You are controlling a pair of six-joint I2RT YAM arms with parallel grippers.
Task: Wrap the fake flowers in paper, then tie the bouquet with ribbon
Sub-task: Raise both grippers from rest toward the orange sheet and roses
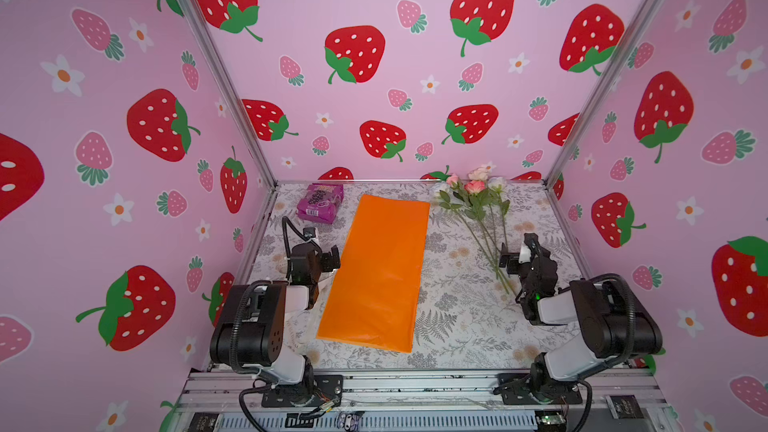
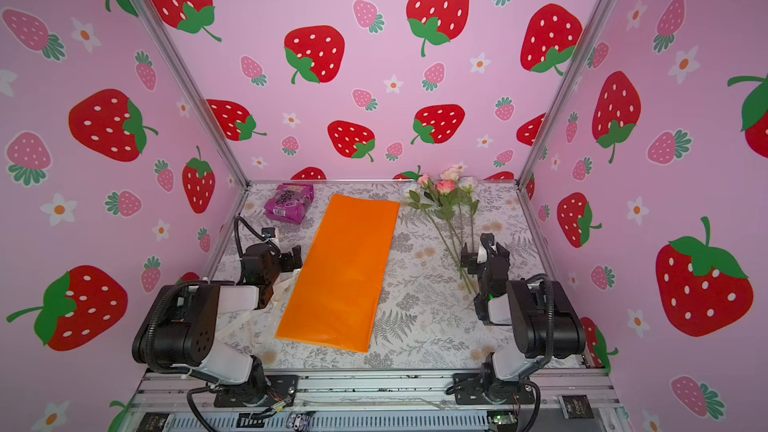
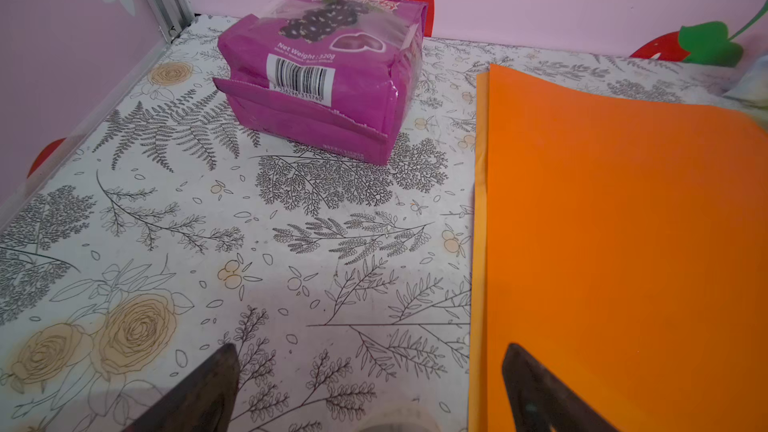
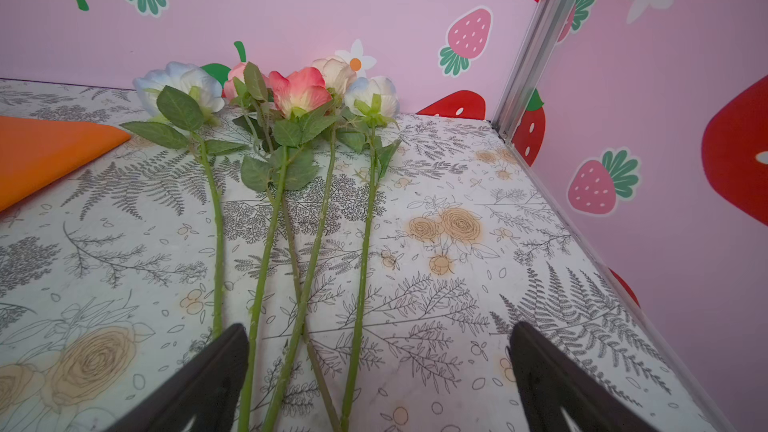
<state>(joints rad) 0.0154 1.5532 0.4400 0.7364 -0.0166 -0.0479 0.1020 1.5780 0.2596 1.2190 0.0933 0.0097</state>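
Several fake roses [image 1: 473, 201] [image 2: 446, 201] [image 4: 299, 93] with pink and white heads lie loose at the back right of the table, their green stems running toward the front. A flat sheet of orange wrapping paper [image 1: 378, 272] [image 2: 345, 272] [image 3: 623, 243] lies apart from them in the middle. My right gripper [image 1: 509, 257] [image 2: 469, 257] [image 4: 380, 326] hangs open over the lower ends of the stems, which lie on the table below its fingers. My left gripper [image 1: 330, 257] [image 2: 295, 259] [image 3: 370, 347] is open and empty at the paper's left edge, one finger over the paper.
A purple snack packet [image 1: 320, 202] [image 2: 289, 203] [image 3: 324, 76] sits at the back left. A cream ribbon [image 2: 286, 284] lies partly under the left arm. Strawberry-printed walls and metal corner posts [image 4: 528, 47] close in the floral-printed table [image 1: 457, 317] on three sides.
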